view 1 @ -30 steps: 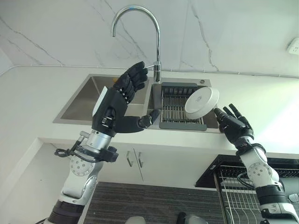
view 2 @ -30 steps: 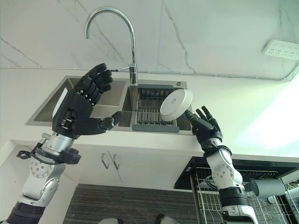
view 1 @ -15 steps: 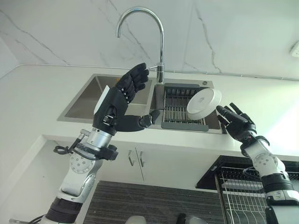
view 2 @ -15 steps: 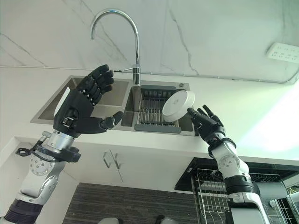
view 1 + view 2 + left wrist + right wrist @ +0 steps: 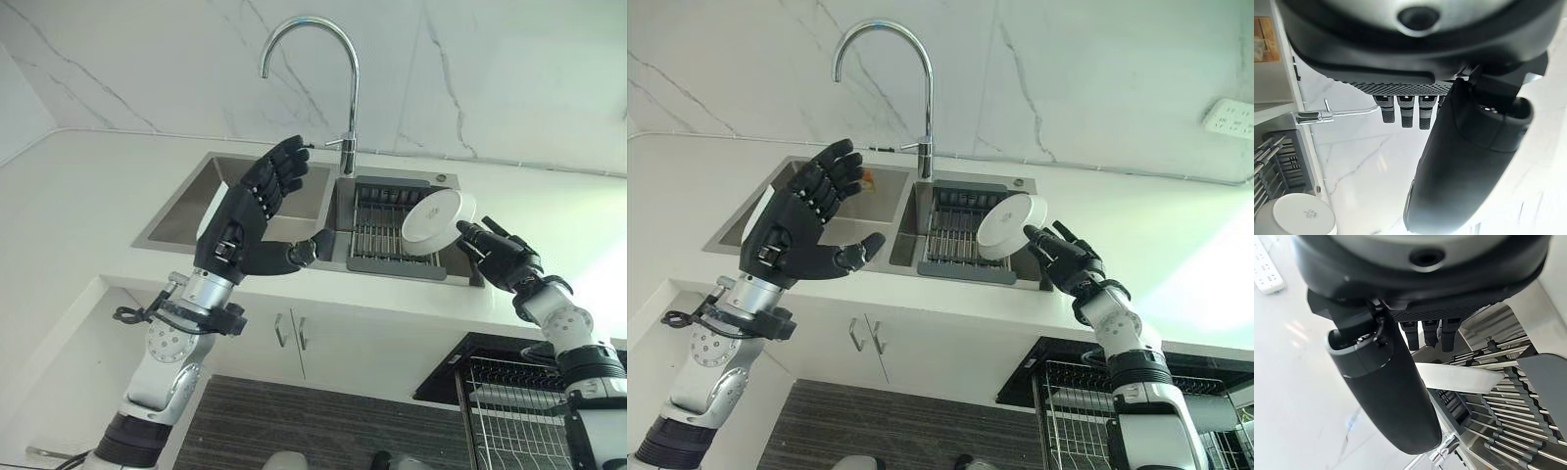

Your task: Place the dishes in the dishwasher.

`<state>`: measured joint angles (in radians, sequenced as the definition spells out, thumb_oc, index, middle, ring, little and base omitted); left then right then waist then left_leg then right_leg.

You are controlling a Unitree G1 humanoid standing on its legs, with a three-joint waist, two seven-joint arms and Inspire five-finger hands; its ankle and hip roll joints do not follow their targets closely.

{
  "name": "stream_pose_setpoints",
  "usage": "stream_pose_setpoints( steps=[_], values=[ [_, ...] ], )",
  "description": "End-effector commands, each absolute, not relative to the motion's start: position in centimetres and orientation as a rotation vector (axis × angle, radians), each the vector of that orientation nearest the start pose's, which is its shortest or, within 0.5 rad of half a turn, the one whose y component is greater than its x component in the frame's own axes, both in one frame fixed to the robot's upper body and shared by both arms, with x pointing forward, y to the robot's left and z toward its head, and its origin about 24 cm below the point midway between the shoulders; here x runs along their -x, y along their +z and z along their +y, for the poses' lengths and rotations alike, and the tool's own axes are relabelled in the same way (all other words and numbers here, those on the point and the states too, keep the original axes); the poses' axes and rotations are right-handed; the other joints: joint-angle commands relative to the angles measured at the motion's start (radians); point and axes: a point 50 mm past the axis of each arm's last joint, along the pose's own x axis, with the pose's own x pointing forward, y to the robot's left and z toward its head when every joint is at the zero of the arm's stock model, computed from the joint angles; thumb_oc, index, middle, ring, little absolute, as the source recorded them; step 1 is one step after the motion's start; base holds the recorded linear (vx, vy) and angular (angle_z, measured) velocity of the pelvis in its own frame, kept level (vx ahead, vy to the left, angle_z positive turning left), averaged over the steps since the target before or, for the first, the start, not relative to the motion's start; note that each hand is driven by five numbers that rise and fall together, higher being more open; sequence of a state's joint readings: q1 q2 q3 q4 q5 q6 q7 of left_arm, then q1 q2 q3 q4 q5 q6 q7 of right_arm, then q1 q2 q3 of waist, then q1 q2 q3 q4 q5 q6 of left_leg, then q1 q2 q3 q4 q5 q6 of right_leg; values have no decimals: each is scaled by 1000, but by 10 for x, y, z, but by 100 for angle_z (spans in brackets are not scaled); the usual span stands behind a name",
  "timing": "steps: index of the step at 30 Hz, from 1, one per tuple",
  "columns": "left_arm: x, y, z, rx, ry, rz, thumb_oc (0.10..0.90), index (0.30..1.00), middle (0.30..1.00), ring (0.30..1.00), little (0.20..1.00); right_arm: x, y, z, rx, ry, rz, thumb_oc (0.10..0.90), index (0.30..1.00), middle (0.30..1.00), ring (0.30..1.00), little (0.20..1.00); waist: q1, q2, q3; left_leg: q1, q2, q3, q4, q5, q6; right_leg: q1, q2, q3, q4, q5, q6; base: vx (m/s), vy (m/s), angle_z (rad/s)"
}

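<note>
So the sink [image 5: 186, 211] is set into the counter [image 5: 69, 206], with the faucet [image 5: 348, 88] at its back edge between the two basins. The drying rack [image 5: 377, 230] sits in the right basin, and the plate [image 5: 438, 221] stands tilted at the rack's right end. The dishwasher rack [image 5: 509, 416] is pulled out below the counter, down on the right.

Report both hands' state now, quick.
Left hand: open, holding nothing, raised over the sink.
Right hand: open by the white plate, fingertips at its edge.
</note>
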<state>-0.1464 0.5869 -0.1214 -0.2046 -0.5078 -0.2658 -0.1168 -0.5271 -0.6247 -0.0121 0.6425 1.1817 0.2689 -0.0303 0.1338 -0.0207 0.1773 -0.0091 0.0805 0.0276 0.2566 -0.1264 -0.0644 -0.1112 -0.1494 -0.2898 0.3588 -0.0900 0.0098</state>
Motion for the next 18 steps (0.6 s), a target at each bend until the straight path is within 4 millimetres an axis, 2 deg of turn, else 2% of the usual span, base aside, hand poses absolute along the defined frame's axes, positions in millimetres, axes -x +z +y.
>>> stream_pose_setpoints(
  steps=[1, 18],
  values=[
    [-258, 204, 181, -62, -417, -725, 800, 900, 900, 900, 900, -357, 137, -290, -653, -84, 65, 800, 900, 900, 900, 900, 8, -21, -82, 8, -3, 38, 43, -142, 21, 112, -7, -12, -59, -114, 87, 0, 0, 0],
    [-257, 201, 182, -61, -412, -698, 800, 900, 900, 900, 900, -362, 136, -290, -625, -75, 108, 800, 900, 900, 900, 900, 26, -16, -84, 6, -5, 27, 43, -135, 16, 119, -11, -22, -59, -118, 86, 5, -1, 2]
  ],
)
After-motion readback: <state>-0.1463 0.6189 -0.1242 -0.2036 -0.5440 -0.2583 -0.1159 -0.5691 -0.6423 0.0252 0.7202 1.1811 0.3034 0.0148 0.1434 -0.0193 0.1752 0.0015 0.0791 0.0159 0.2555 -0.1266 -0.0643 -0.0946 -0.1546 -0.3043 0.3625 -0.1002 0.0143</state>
